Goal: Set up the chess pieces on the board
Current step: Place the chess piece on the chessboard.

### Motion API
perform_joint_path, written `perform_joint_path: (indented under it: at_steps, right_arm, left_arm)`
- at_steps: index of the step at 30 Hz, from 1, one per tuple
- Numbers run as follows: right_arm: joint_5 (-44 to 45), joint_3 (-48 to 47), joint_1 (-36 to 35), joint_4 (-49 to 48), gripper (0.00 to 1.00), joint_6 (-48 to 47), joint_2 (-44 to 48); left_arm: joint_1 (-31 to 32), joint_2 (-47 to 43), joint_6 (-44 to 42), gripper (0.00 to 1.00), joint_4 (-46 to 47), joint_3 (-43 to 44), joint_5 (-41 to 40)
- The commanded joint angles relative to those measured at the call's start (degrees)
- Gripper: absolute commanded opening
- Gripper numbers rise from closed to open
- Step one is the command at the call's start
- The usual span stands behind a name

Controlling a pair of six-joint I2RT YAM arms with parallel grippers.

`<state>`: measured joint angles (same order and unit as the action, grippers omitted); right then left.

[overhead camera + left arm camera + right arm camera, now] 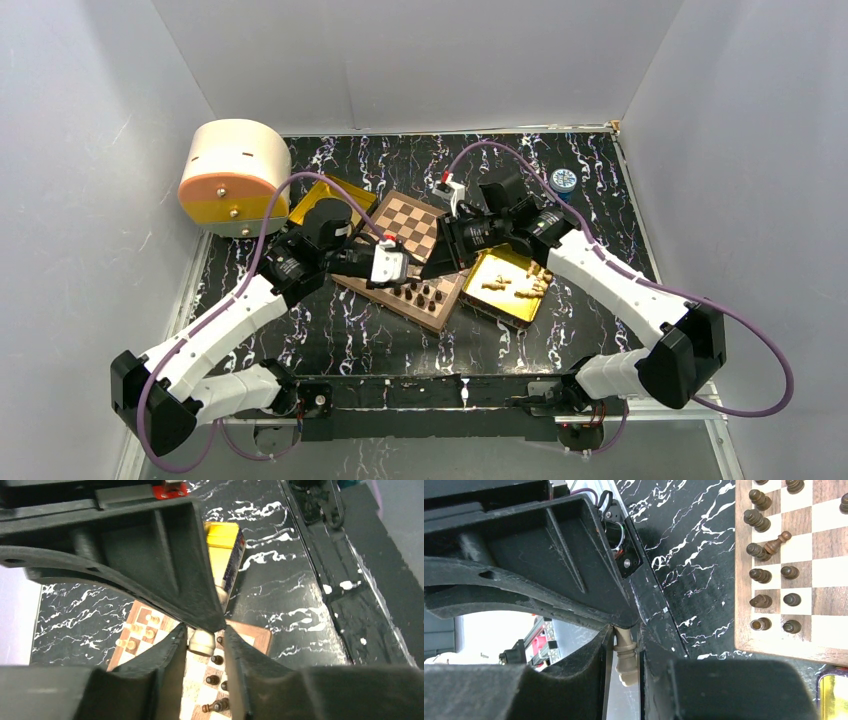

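The board [415, 222] lies tilted mid-table. Dark pieces [425, 295] stand along its near edge, and one dark piece [776, 542] lies toppled. Light pieces [132, 635] stand at the board's far side. Both grippers meet tip to tip over the board. My right gripper [624, 630] [440, 258] is shut on a light tan piece [625, 655]. My left gripper [205, 632] [408, 266] has a light piece's round base [202, 641] between its jaws. That base touches one finger, with a sliver of gap at the other. I cannot tell whether both views show one piece.
A gold tray [500, 265] right of the board holds several light pieces [530, 285]. Another gold tray [335, 195] lies behind my left arm. A round cream and orange box [235, 175] stands at the back left. A small blue disc [563, 180] sits at the back right.
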<state>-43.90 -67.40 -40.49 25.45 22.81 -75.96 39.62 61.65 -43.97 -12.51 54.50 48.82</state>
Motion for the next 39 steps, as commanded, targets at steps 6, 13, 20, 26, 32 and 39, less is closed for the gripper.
perform_joint_path:
  at_steps: [6, 13, 20, 26, 32, 39]
  right_arm:
    - [2.02, -0.59, 0.32, -5.22, 0.34, 2.55, 2.68]
    - [13.67, 7.23, 0.5, -15.95, 0.51, 4.59, 12.87]
    - [16.46, 9.07, 0.48, -23.19, 0.42, 0.77, 17.68]
    - [18.2, 8.55, 0.47, -23.16, 0.44, -1.44, 18.8]
    - [22.89, 9.33, 0.42, -23.18, 0.54, -1.12, 21.13]
    - [20.89, 10.07, 0.47, -24.48, 0.45, 1.18, 21.32]
  left_arm:
    - [0.46, -2.44, 0.88, 0.0, -1.89, 1.41, -7.33]
    - [0.33, -7.14, 27.41, 0.0, 16.45, -5.48, -19.02]
    - [0.37, -8.25, 57.72, 0.0, 43.98, -14.72, -18.08]
    - [0.37, -7.19, 64.83, 0.0, 49.33, -14.63, -17.42]
    - [0.35, -7.6, 66.36, 0.0, 50.74, -15.0, -15.27]
    - [0.38, -7.82, 67.1, 0.0, 52.13, -15.48, -16.04]
